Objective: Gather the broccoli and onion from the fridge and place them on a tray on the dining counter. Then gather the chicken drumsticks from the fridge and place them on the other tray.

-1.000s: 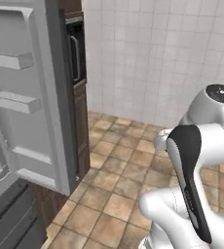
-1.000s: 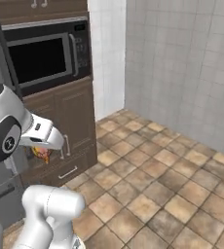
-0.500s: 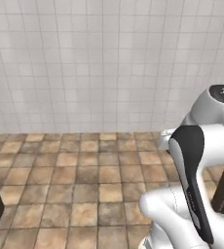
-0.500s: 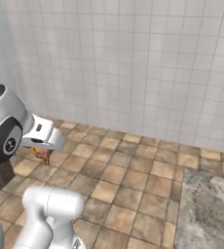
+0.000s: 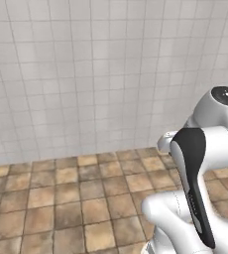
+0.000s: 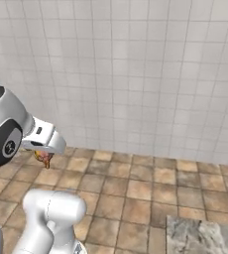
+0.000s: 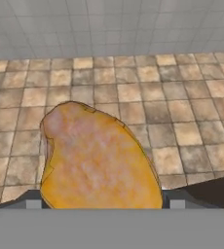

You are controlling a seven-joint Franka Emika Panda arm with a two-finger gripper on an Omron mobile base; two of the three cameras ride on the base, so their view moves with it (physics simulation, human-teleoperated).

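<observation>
In the hand view, low in the middle of the frame, we see our pincer (image 7: 102, 203) with its jaws spread wide around a chicken drumstick (image 7: 97, 158). A small grey fingertip (image 7: 33, 203) shows at the left of the meat and another at its right, each just at the edge of it, so the pincer is holding the drumstick between them. The drumstick is a plump golden-orange lump with paler pinkish patches. It rises from the bottom middle of that frame toward the upper left and covers much of the lower centre. Behind it lies a floor (image 7: 182, 112) of square brown and tan tiles. Above the floor, along the top of the frame, runs a wall (image 7: 114, 24) of pale grey-white tiles. In the right base view, the pincer (image 6: 42, 155) sits at the left edge, about halfway down, at the end of the white arm (image 6: 9, 126). A bit of orange drumstick (image 6: 44, 158) hangs just below the white hand, in the air above the tiled floor (image 6: 136, 191). In the lower right corner of that frame we see a corner of grey marbled counter (image 6: 202, 238). In the left base view, the white arm (image 5: 205, 163) with its dark joint band fills the lower right. Tiled floor (image 5: 61, 198) spreads across the bottom left, and pale tiled wall (image 5: 86, 74) covers the upper part.
</observation>
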